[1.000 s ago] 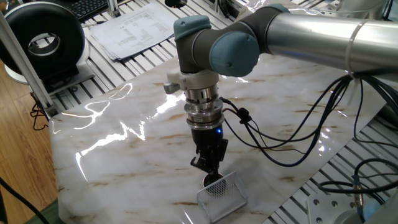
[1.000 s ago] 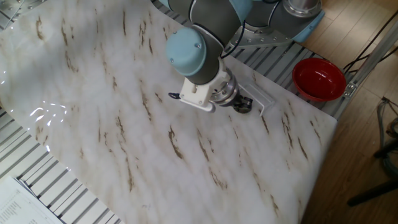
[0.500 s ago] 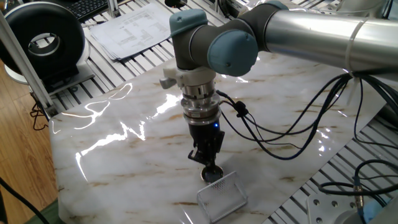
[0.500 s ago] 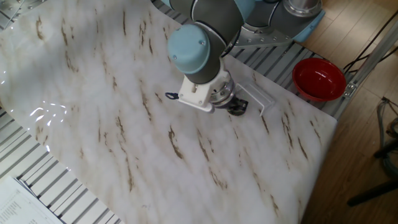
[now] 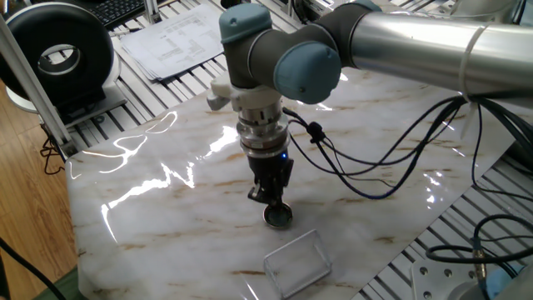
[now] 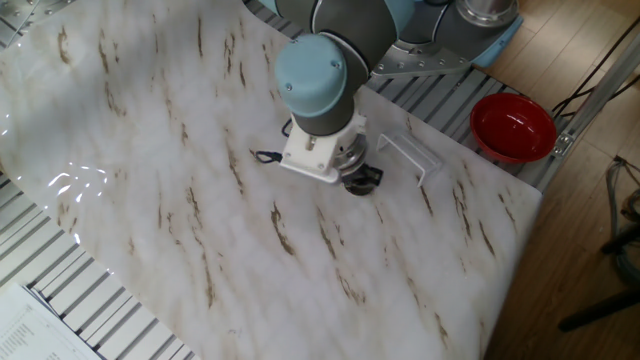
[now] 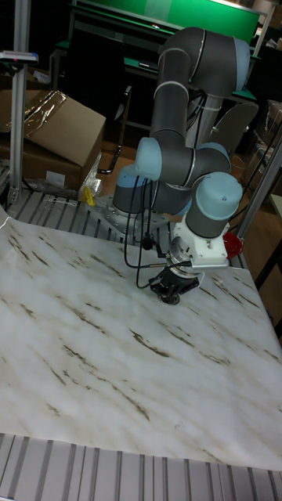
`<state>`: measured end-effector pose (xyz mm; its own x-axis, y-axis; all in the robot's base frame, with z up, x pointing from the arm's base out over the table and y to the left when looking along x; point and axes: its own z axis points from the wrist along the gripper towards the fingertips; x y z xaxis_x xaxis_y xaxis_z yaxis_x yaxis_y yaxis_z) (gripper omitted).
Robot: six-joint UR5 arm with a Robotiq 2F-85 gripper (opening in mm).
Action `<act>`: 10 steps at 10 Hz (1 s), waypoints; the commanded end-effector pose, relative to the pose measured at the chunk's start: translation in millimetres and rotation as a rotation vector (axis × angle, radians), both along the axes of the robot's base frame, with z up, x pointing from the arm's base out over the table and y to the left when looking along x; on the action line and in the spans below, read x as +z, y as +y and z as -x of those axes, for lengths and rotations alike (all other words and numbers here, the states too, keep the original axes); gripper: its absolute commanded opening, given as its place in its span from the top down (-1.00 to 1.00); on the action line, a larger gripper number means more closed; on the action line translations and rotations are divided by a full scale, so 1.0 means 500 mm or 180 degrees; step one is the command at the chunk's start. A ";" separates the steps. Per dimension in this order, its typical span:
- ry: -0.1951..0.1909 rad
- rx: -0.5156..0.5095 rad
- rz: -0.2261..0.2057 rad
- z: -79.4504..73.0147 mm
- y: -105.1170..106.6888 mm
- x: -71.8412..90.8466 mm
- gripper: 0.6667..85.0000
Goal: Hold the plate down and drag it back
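The plate (image 5: 279,217), a small round silver disc with a grey centre, lies flat on the marble tabletop (image 5: 166,225). My gripper (image 5: 271,201) points straight down with its fingers shut together, and their tips press on the plate's far edge. In the other fixed view the gripper (image 6: 358,181) sits under the wrist and hides the plate. In the tall fixed view the gripper (image 7: 173,293) touches down on the marble and the plate cannot be made out.
A clear plastic tray (image 5: 298,260) lies just in front of the plate near the table edge, the same tray (image 6: 410,157) beside the wrist. A red bowl (image 6: 513,127) stands off the marble. Black cables (image 5: 375,179) trail from the wrist. Papers (image 5: 175,37) lie at the back.
The gripper slid away from the clear tray with the plate under its tips. The plate, which lay right behind the tray, now rests on the bare marble farther from it.
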<state>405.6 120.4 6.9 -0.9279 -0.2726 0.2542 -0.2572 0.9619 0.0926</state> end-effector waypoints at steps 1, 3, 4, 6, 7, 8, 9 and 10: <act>-0.0109 0.0032 0.0072 -0.035 -0.015 0.018 0.98; 0.0187 -0.0165 0.0000 0.012 0.008 0.039 0.98; 0.0441 -0.0220 0.0062 0.053 0.002 0.059 0.98; 0.0616 -0.0458 -0.0164 0.101 0.038 0.085 0.98; 0.0611 -0.0492 -0.0242 0.115 0.043 0.076 0.98; 0.0588 -0.0504 -0.0245 0.124 0.042 0.058 0.98; 0.0570 -0.0499 -0.0273 0.131 0.046 0.040 0.98; 0.0543 -0.0495 -0.0306 0.134 0.055 0.025 0.98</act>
